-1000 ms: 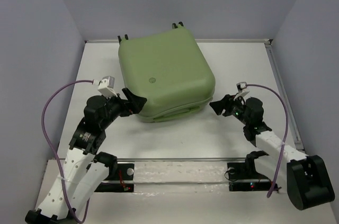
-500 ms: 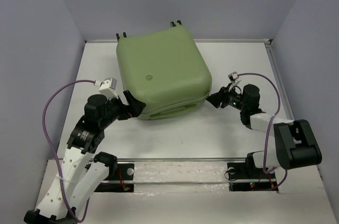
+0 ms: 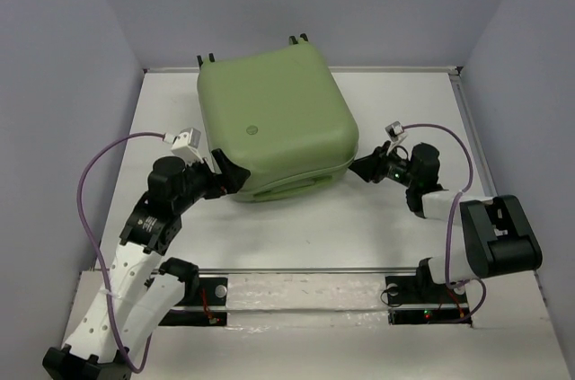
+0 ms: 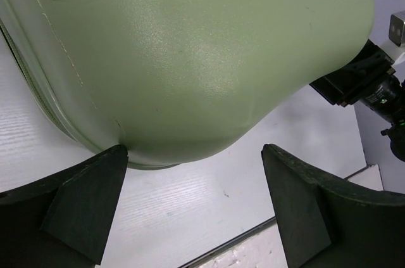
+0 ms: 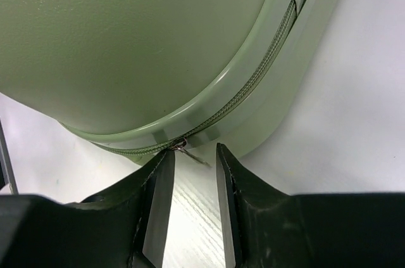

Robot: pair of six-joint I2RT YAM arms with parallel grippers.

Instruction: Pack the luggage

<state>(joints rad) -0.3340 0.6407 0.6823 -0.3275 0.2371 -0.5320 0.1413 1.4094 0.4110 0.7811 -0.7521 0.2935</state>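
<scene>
— Where is the luggage [image 3: 274, 124]?
— It lies flat and closed on the white table [image 3: 359, 227], toward 12 o'clock from the arms, with its round logo [image 3: 255, 131] facing up.
— Which step is in hand?
— Zipping it shut, it seems. The right claw [image 3: 361, 168] sits at the case's 4 o'clock corner. Its fingers are only narrowly parted, and the small metal pull [image 5: 190, 152] of the zip [image 5: 266, 71] lies just at their tips, not yet pinched.
— And the left claw [image 3: 232, 178]?
— It is spread wide at the 7 o'clock corner and holds nothing. One finger [image 4: 82, 204] looks to touch the shell's lower edge, likely to steady it.
— What does the next move call for?
— Probably a slight advance and a firm pinch on that thin tab, then a drag along the curved track. The tab is tiny and slick, so it may slip.
— Materials?
— The shell is hard, pale green and faintly pebbled, with rounded corners. Woven green zip tape runs in a groove between the halves. The tabletop is finely ribbed, and the fingers are dark wedges.
</scene>
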